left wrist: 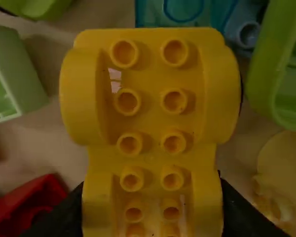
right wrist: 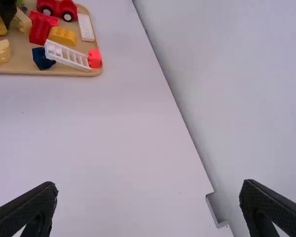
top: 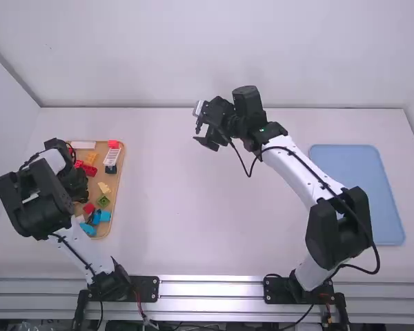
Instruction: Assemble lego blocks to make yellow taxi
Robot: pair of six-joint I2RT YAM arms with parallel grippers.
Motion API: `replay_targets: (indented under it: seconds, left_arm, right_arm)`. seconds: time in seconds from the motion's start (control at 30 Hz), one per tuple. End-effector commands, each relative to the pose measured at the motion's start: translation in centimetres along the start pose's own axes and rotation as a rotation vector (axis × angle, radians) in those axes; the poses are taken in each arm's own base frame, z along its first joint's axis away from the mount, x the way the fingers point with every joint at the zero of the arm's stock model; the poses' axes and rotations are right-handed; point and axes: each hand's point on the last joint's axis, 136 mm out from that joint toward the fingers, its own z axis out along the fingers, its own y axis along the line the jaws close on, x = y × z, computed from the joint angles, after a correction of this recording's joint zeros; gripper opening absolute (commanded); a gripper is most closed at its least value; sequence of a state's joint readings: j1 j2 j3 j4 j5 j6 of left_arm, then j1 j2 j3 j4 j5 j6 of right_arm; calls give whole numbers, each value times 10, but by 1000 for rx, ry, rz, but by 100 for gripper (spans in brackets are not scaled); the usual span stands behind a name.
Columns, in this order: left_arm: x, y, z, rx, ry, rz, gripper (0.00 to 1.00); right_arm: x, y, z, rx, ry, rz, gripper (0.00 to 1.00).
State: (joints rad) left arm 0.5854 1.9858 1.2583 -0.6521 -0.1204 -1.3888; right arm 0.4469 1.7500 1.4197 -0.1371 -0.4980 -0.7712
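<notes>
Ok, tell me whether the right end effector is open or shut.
Open: in the right wrist view, the right end effector has its two fingers wide apart, with the white table showing between them.

Your left gripper (top: 74,182): one yellow block (left wrist: 148,118) held between dark fingers (left wrist: 240,212), studs toward the camera in two rows, rounded flanks along both sides. Beyond it, on a tan surface (left wrist: 52,148), you have:
- Pale green block (left wrist: 27,74), open hollow showing.
- Larger green block (left wrist: 278,54), beside a blue-grey piece (left wrist: 241,32).
- Teal block (left wrist: 182,12), partly behind the yellow one.
- Green piece (left wrist: 39,7), cut off by the frame.
- Red piece (left wrist: 32,200), near one finger.
- Pale yellow piece (left wrist: 283,165), blurred, near the larger green block.
</notes>
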Motion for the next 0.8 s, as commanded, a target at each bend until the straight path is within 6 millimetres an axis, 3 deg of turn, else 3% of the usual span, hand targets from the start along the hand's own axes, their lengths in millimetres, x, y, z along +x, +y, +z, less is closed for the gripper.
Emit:
replay_targets:
  seconds: [0.0, 0.1, 0.23, 0.37, 0.53, 0.67, 0.7, 0.73, 0.77]
  left_arm:
    - [4, 5, 5, -20, 26, 9, 40]
    - [3, -1, 3, 7, 27, 107, 41]
    - [-3, -6, -18, 22, 53, 227, 41]
    - [-18, 1, -61, -22, 1, 286, 41]
    - [-13, -6, -113, 92, -65, 515, 36]
    - [2, 4, -144, 156, -190, 606, 32]
    - [20, 1, -156, 227, -235, 765, 35]
    - [22, 0, -158, 238, -241, 793, 35]
    - [38, -2, -163, 283, -249, 907, 37]
  right_arm:
    - [-2, 2, -1, 0, -1, -7, 99]
    - [-1, 2, -1, 2, 1, -7, 98]
    - [-1, 2, -1, 2, 0, -7, 99]
    - [-2, 2, -1, 0, 0, -6, 99]
    - [-2, 3, -1, -1, -2, 41, 99]
    - [-6, 8, -3, -36, -31, 77, 99]
    - [-11, 14, -5, -77, -62, 82, 98]
    - [-12, 15, -6, -85, -66, 82, 98]
    - [-14, 20, -9, -119, -88, 77, 99]
